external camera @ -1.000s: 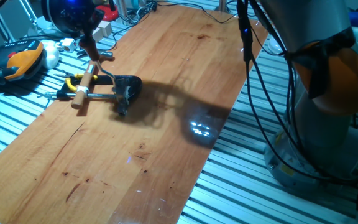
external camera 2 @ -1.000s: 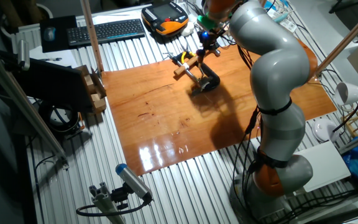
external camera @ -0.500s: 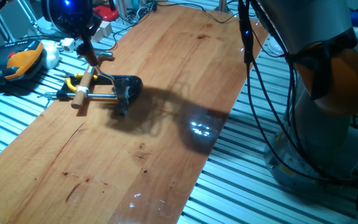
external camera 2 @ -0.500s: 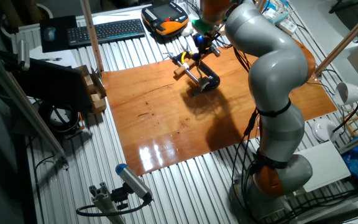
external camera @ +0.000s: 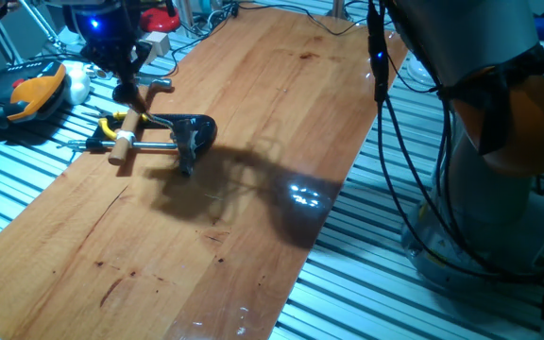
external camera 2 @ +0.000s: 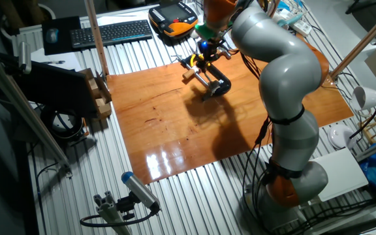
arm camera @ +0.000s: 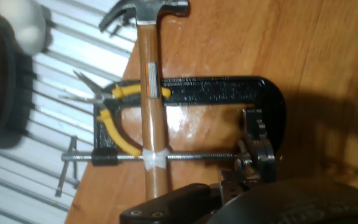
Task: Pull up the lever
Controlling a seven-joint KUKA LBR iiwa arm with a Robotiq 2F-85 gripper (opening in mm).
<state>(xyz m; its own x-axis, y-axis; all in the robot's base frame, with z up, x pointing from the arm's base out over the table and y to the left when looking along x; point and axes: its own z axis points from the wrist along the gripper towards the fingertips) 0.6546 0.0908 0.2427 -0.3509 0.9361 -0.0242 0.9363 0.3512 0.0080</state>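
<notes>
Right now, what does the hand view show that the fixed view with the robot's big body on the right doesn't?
Only the hand view gives close detail: the thread on the steel rod and the thin tips of the pliers. Only the fixed view shows the robot arm, its cables and the whole wooden board. Both show the black clamp, the wooden-handled hammer and the yellow pliers.

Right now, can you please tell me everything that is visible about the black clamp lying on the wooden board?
The black clamp is a C-shaped frame, apparently rough cast metal. It lies flat on the wooden board, near its edge. A thin threaded steel rod runs through one arm and ends in a small crossbar beyond the board. A wooden-handled hammer lies across the frame and rod. Yellow-handled pliers rest across one corner of the frame.
</notes>
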